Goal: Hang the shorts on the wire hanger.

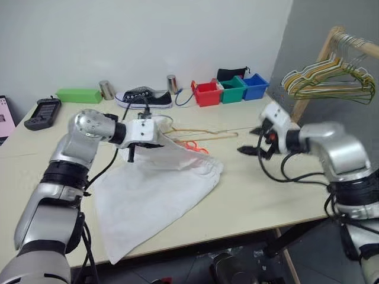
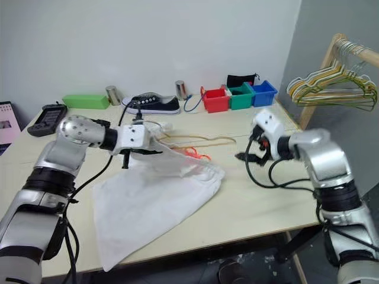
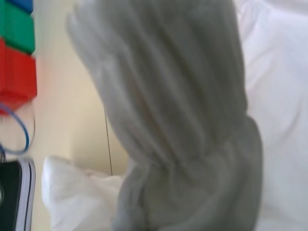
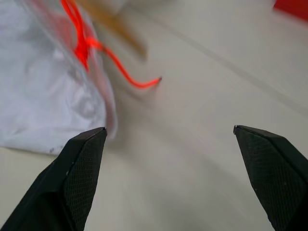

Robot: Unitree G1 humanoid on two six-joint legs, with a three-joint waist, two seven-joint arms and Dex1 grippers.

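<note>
Your left end effector [image 1: 159, 137] is pinching a gathered fold of the shorts [image 1: 155, 192] and holds it above the desk [image 1: 260, 201]; the rest of the cloth lies spread toward the near desk edge. Your right end effector [image 4: 168, 139] is spread wide and empty, over bare desk just beside the shorts' right edge. The hanger [image 1: 204, 134] lies flat behind the shorts, partly under them.

— Where did my head cameras look?
— Down over the table [image 1: 254, 201], both sharing it.
— And my wrists?
— Left pressed against the shorts [image 3: 183, 120]; right moved well above the tabletop.
</note>
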